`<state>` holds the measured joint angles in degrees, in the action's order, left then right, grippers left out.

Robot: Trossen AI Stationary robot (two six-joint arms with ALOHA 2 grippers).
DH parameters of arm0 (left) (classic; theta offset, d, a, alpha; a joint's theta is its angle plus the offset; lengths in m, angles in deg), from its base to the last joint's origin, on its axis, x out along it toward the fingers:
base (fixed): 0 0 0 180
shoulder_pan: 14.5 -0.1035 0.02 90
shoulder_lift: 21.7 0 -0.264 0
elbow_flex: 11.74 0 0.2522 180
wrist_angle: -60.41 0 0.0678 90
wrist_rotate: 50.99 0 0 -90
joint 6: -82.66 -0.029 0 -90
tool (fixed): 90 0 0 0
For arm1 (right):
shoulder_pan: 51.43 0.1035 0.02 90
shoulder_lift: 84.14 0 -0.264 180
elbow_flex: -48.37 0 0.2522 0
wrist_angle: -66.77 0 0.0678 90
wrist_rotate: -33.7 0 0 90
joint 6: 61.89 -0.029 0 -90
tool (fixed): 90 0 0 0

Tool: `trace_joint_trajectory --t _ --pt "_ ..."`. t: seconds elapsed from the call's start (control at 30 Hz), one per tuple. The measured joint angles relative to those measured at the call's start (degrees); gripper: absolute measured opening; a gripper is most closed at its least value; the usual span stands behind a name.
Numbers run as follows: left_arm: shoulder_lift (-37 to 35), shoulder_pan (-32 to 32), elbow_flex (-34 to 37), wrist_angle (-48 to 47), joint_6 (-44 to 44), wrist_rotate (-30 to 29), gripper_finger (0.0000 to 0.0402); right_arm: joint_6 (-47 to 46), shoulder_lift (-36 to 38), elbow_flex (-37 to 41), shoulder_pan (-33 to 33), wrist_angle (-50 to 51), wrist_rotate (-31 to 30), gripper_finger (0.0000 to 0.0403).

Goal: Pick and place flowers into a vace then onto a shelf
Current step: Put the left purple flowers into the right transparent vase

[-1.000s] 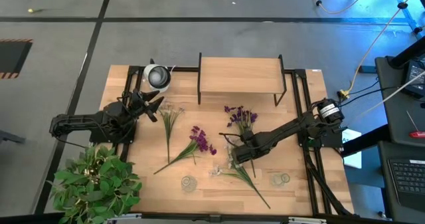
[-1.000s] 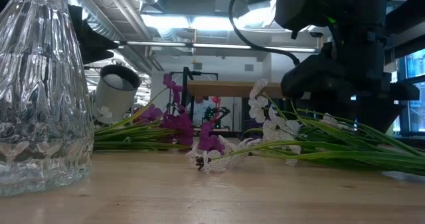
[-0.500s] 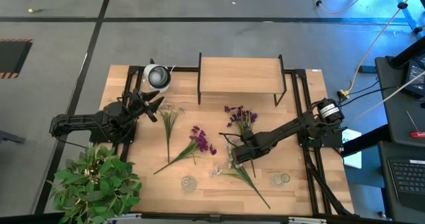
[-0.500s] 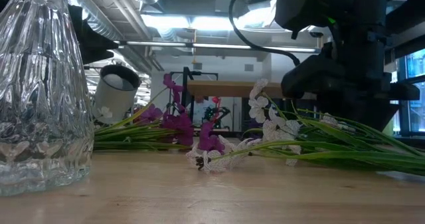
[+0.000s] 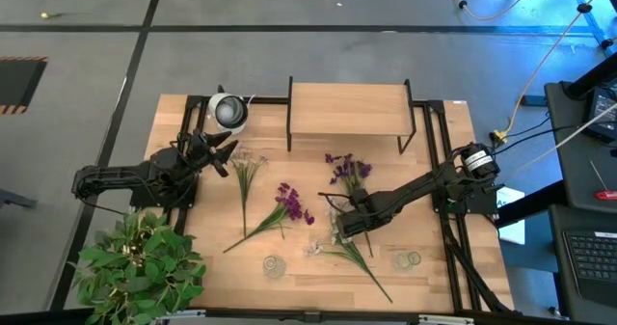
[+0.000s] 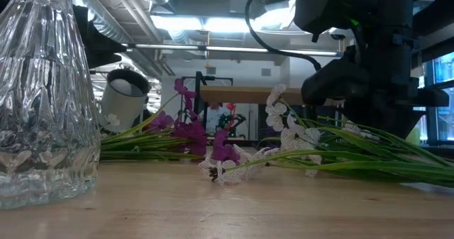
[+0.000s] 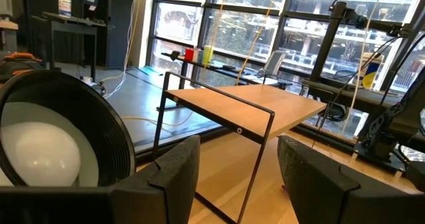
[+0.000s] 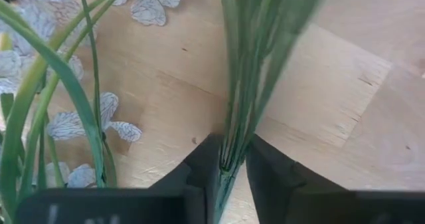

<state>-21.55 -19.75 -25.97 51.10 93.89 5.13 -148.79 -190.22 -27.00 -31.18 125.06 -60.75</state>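
The low light-wood shelf on its thin black frame point(image 5: 347, 110) has a bare top, open from above. Before it, green-stemmed purple and white flowers point(image 5: 286, 207) lie spread over the middle of the light-wood table point(image 5: 439, 277). A clear ribbed glass vase point(image 5: 274, 265) stands near the front edge, a bushy green potted plant point(image 5: 138, 264) fills the front left corner, and a round black-rimmed lamp point(image 5: 228, 111) sits just beside the shelf's left end.
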Motion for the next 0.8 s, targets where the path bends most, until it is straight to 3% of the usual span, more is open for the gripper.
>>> trace_joint_trajectory --t 0.23,0.4,0.57,0.8 --pt "0.0 0.0 0.0 0.0 0.0 0.0 0.0196 0.6 -0.2 -1.4 0.0 1.6 0.1 0.0016" --pt "0.0 0.0 0.0 0.0 0.0 0.0 0.0196 3.0 1.4 -5.3 0.1 2.4 -2.5 0.0011" --pt "0.0 0.0 0.0 0.0 0.0 0.0 0.0196 3.2 8.2 -8.8 0.2 4.1 -12.7 0.0006" --pt "0.0 0.0 0.0 0.0 0.0 0.0 0.0196 4.5 23.8 -13.0 7.0 8.6 -34.4 0.0006"
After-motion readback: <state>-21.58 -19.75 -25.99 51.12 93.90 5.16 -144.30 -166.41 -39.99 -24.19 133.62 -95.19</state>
